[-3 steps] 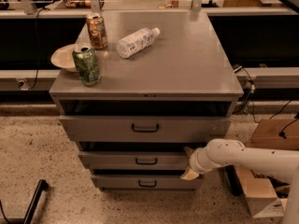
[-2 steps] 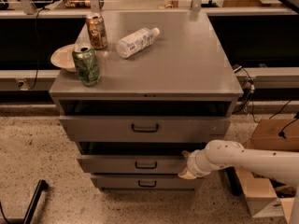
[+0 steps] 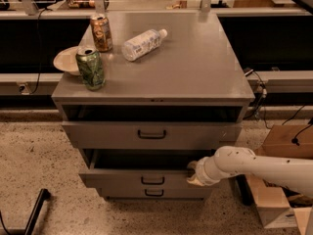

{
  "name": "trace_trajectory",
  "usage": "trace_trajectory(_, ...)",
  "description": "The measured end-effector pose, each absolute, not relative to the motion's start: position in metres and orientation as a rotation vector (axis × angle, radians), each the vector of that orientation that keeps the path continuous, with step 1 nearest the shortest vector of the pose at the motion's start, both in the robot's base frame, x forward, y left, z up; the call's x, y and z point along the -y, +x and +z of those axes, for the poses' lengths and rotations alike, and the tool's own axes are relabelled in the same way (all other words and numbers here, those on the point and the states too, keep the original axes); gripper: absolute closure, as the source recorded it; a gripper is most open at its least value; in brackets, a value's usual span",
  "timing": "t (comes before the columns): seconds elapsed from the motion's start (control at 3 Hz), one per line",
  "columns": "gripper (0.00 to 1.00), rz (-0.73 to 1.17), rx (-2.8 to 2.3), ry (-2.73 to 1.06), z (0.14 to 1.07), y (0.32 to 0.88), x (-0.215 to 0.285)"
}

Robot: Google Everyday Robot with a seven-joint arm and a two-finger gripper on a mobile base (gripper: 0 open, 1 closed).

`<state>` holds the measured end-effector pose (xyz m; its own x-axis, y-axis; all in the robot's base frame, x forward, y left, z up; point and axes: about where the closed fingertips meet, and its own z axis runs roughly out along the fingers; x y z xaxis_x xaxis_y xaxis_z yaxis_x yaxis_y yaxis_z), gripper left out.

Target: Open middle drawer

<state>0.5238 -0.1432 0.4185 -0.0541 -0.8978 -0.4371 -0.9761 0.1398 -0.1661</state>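
Jaws spread or pinching, I cannot tell; my gripper [image 3: 194, 173] sits against the right end of the middle drawer [image 3: 120, 178], 2nd of 3 in the cabinet [image 3: 176, 67], which stands partly out, probably to drag that edge outward

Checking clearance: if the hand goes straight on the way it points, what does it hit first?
The front of the middle drawer. The hand points at the end of that front nearest the arm and seems to touch it, though depth is unclear.
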Motion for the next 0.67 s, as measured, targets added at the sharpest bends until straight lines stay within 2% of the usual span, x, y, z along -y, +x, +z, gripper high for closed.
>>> trace_trajectory(0.33, 0.6, 0.241, -1.989, -1.793, 0.4227, 0.5238, 0.1432)
trace_trajectory(0.67, 0.37, 0.241, -1.989, -1.793, 0.4232, 0.5238, 0.1432)
